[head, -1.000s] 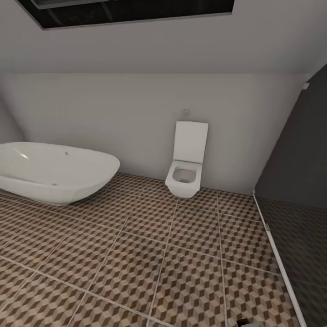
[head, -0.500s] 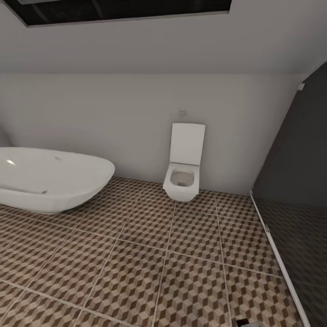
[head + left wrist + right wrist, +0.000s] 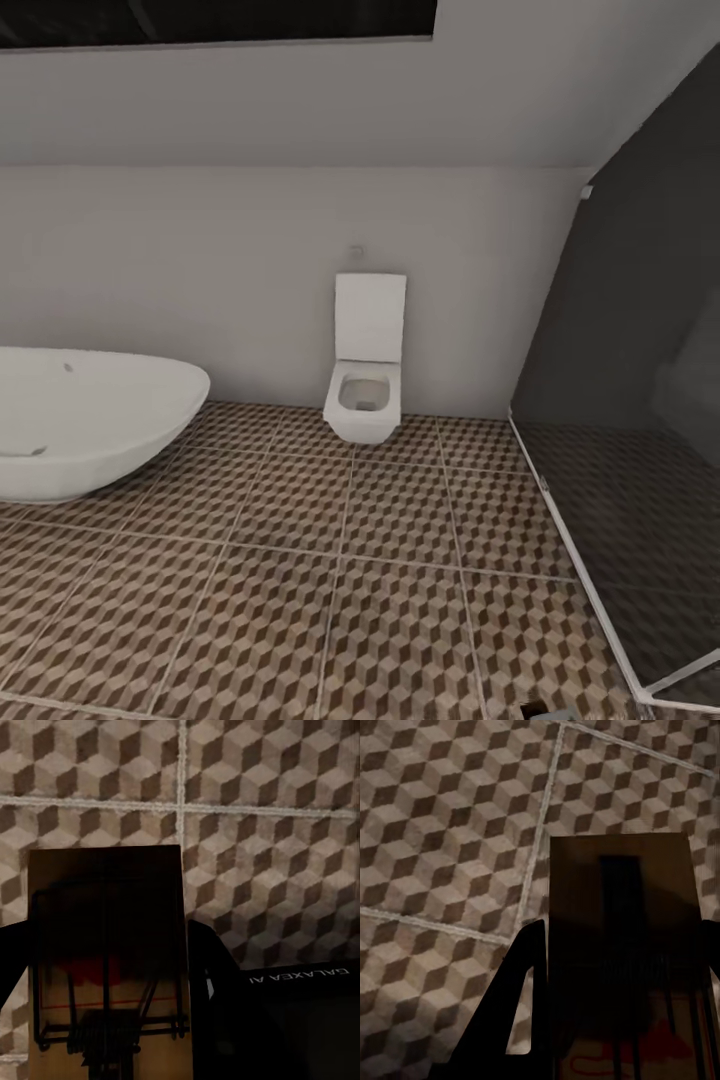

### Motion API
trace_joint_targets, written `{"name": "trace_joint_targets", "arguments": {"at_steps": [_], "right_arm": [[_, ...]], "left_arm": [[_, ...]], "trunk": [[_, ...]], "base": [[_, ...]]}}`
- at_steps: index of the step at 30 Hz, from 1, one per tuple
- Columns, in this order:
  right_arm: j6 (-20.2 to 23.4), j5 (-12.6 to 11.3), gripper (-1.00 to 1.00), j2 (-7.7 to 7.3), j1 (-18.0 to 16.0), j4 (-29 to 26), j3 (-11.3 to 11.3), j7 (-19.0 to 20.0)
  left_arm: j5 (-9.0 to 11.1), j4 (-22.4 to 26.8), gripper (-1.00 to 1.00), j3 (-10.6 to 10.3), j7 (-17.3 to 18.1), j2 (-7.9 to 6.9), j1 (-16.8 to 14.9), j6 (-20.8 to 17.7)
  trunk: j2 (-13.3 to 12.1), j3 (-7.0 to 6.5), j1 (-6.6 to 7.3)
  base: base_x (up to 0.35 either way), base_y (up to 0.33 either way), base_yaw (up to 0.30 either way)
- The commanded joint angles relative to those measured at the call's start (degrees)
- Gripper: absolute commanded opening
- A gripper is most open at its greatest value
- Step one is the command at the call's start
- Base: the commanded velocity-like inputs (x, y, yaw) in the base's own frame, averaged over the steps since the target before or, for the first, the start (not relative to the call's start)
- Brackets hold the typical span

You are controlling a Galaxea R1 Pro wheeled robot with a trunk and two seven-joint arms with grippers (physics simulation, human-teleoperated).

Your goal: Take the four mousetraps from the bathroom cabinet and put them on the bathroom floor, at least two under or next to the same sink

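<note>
The left hand (image 3: 112,1020) is gripping a mousetrap (image 3: 109,952) between its dark fingers, holding it above the bathroom floor (image 3: 262,832). The right hand (image 3: 619,1020) is clamping a second mousetrap (image 3: 622,945) over the same cube-patterned tiles. Ahead, a white bathtub (image 3: 80,420) and a toilet (image 3: 365,370) are standing against the wall.

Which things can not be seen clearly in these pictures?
- Left wrist view: the mousetrap in the left gripper runs off the frame edge; its near end is cut.
- Right wrist view: the other mousetrap in the right gripper is dark and cut off likewise.
- Head view: the bathtub is cut by the frame edge; the floor behind the dark glass panel is dim.
</note>
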State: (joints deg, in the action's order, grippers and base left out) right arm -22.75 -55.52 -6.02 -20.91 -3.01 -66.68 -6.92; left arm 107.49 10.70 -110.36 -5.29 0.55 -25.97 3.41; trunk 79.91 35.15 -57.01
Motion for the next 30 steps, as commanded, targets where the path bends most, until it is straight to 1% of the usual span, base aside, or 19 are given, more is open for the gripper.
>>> {"name": "trace_joint_targets", "arguments": {"at_steps": [1,6,19,25,30], "right_arm": [[0.0,-0.3,-1.00,-0.05,0.0,-0.2,-0.5,-0.3],[0.0,-0.3,-1.00,-0.05,0.0,-0.2,-0.6,-0.3],[0.0,-0.3,-1.00,-0.05,0.0,-0.2,-0.6,-0.3],[0.0,-0.3,-1.00,-0.05,0.0,-0.2,-0.6,-0.3],[0.0,-0.3,-1.00,-0.05,0.0,-0.2,-0.6,-0.3]], "left_arm": [[0.2,0.2,-1.00,-0.5,-0.6,-0.02,-0.1,0.3],[0.2,0.2,-1.00,-0.5,-0.5,-0.02,-0.1,0.3],[0.2,0.2,-1.00,-0.5,-0.4,-0.19,-0.1,0.3],[0.2,0.2,-1.00,-0.5,-0.4,-0.12,-0.1,0.3],[0.1,0.2,-1.00,-0.5,-0.4,-0.07,-0.1,0.3]], "trunk": [[0.0,0.04,0.00],[0.0,0.03,0.00],[0.0,0.02,0.00],[0.0,0.02,0.00],[0.0,0.02,0.00]], "base": [[0.080,0.134,-0.077],[0.185,0.204,-0.025],[0.248,0.231,-0.001],[0.251,0.049,-0.021],[0.252,0.004,-0.211]]}}
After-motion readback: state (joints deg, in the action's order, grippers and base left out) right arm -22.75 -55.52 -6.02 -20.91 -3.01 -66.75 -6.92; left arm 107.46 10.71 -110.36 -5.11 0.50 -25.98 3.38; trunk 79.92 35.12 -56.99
